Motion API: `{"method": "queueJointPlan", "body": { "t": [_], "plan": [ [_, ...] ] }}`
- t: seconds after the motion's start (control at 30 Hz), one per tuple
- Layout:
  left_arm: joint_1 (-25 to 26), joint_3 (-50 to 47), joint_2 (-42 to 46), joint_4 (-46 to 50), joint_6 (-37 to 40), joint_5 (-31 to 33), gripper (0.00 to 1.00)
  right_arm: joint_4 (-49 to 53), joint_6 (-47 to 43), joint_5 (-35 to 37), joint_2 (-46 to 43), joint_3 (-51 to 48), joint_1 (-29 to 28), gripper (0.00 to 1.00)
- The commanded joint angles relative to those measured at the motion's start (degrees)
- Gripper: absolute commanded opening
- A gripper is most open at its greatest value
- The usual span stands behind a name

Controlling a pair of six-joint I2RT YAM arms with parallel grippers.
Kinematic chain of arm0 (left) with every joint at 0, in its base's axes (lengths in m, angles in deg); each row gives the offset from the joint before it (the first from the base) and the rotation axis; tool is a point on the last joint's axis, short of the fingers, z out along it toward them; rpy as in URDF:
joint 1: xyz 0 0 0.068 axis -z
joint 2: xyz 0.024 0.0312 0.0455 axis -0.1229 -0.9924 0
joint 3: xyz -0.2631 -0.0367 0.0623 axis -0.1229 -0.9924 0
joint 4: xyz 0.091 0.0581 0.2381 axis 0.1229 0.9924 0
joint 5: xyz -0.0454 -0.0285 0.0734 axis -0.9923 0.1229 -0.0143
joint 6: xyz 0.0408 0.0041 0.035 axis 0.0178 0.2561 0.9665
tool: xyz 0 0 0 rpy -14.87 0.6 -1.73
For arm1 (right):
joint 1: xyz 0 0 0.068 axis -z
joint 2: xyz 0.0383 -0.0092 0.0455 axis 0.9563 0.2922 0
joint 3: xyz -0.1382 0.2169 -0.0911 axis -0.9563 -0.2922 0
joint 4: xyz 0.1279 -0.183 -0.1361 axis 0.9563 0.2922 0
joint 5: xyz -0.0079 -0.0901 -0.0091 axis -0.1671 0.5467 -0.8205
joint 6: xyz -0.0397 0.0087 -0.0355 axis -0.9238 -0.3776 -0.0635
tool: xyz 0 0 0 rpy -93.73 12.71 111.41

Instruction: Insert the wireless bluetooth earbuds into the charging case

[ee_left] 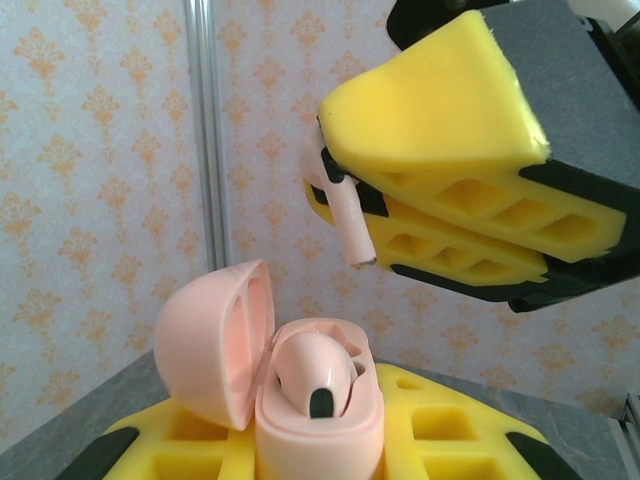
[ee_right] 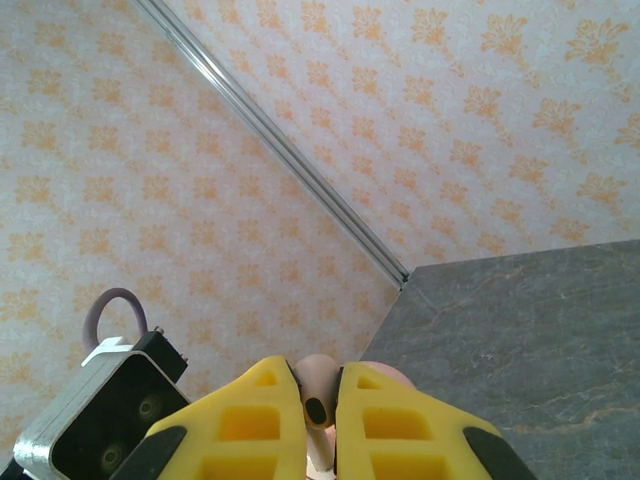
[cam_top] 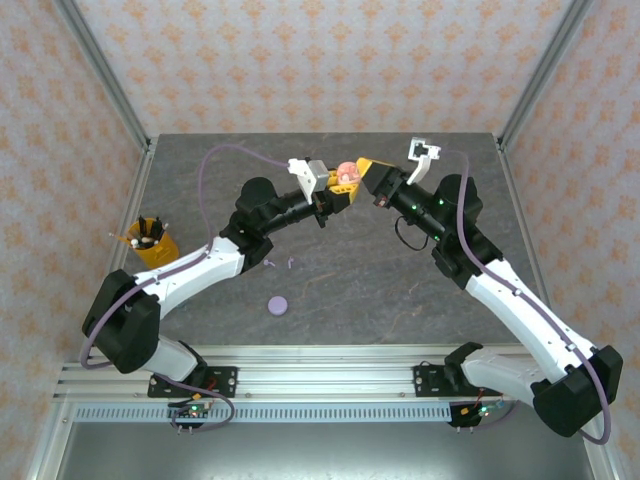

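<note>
My left gripper (cam_top: 338, 186) (ee_left: 318, 445) is shut on a pale pink charging case (cam_top: 346, 172) (ee_left: 318, 415), held up off the table with its lid (ee_left: 215, 340) swung open to the left. One pink earbud (ee_left: 312, 372) sits in the case. My right gripper (cam_top: 366, 173) (ee_right: 320, 412) is shut on a second pink earbud (ee_left: 342, 215) (ee_right: 318, 392), stem pointing down, a short way above and slightly right of the open case without touching it. Two tiny lilac earbuds (cam_top: 290, 264) lie on the table below the left arm.
A round lilac case (cam_top: 277, 306) lies on the grey table near the front. A yellow cup of pens (cam_top: 150, 241) stands at the left edge. Metal posts and patterned walls close in the table (cam_top: 420, 290) on three sides.
</note>
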Motion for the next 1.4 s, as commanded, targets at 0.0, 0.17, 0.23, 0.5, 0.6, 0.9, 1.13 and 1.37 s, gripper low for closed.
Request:
{"method": "queueJointPlan", "body": {
  "t": [0.0,0.17,0.23,0.5,0.6,0.9,1.13,1.37],
  "plan": [
    [0.4,2.1,-0.5,-3.6,-1.0,-0.2,0.0,-3.5,0.8,-1.2,-0.2,-0.9,-0.5,0.1],
    [0.4,2.3,-0.4,-4.0,-1.5,-0.1,0.0,-3.8,1.2,-1.4,0.2,-1.4,-0.5,0.1],
    [0.4,2.4,-0.3,-4.0,-1.6,-0.2,0.0,-3.8,1.2,-1.3,0.2,-1.5,-0.5,0.1],
    [0.8,2.6,0.6,-4.1,-1.7,-0.2,0.0,-2.8,0.4,-0.8,0.6,-1.8,-0.5,0.1],
    [0.9,2.6,0.8,-4.1,-1.7,-0.2,0.0,-2.5,0.2,-0.7,0.8,-1.9,-0.5,0.1],
    [1.0,2.8,1.5,-3.8,-1.2,0.4,0.0,-1.4,-0.6,-0.9,0.6,-2.5,-0.5,0.09],
    [1.0,2.8,1.9,-3.3,-0.4,1.4,0.0,0.8,-1.8,-2.1,-0.6,-3.0,-0.5,0.09],
    [1.0,2.8,1.9,-3.0,-0.1,2.2,0.0,4.6,-3.7,-4.7,-0.7,-2.7,-0.5,0.09]
  ]
}}
